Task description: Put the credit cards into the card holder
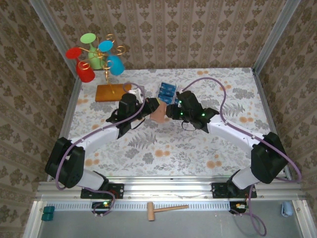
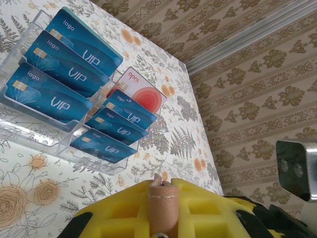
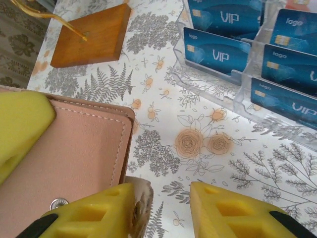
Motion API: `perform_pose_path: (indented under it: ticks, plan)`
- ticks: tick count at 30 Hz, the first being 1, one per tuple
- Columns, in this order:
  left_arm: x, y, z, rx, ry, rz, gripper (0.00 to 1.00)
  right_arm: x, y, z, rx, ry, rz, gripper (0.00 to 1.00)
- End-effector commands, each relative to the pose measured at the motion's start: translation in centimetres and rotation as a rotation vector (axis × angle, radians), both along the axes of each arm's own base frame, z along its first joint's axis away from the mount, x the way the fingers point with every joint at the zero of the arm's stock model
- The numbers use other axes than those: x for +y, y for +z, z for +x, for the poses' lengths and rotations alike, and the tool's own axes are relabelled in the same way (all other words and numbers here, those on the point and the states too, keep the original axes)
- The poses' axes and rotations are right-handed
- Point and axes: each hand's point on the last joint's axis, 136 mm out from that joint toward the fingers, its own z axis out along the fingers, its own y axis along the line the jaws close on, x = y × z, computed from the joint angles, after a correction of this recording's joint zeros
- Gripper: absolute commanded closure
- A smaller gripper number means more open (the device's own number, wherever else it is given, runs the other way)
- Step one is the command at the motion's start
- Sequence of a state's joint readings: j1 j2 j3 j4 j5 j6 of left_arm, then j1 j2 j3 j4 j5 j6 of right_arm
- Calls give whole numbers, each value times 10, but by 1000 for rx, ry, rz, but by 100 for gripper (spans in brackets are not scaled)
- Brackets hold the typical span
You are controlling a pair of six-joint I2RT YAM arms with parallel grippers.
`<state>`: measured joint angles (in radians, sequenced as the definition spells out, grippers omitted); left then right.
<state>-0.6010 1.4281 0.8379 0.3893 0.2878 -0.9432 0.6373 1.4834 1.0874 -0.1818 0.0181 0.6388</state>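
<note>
Surface (image 1: 163,148): flat, covered in a pale floral print with ferns and orange blooms. Patterned walls on three sides.
At 11 o'clock: wooden slab (image 1: 113,92) lying flat, gold stem (image 1: 106,74) rising from it.
At 12 o'clock, near the slab: clear tray (image 2: 34,136), tiered, stocked with blue credit cards (image 2: 59,74).
Centre: tan card holder (image 1: 159,113), possibly lifted off the surface; contact unclear.

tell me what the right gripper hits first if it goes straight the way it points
Probably the tan card holder just ahead of the right gripper, as it seems tilted down; on a flatter line, still the card holder or the left gripper. Depth unclear.
</note>
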Motion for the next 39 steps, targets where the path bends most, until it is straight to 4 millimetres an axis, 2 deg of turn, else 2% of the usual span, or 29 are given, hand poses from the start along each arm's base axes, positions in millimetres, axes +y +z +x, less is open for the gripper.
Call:
perform_pose_path:
  ticks: [1,13,19,26,30,32,35,37,39]
  plan:
    - [-3,2,-3,-6,-15,-10,100,-10,15,0,-37,-41,18,64]
    - [-4,7,-4,-21,-25,-25,100,-2,3,-7,11,9,77,65]
    - [-5,7,-4,-18,-26,-27,100,-2,1,-6,20,13,82,75]
    - [-6,4,-3,-13,-32,-29,100,1,0,-3,28,30,93,100]
    - [-6,1,-2,-10,-31,-23,100,3,4,-3,25,42,103,100]
    - [-6,-6,-2,-3,-30,-5,100,2,6,-3,22,43,105,100]
    - [-4,-28,1,26,-19,46,98,2,5,-7,28,49,112,100]
    - [-4,-46,2,50,-23,80,88,3,-1,-12,45,58,121,100]
    - [-4,-63,2,71,-28,118,85,1,-13,-15,69,54,114,100]
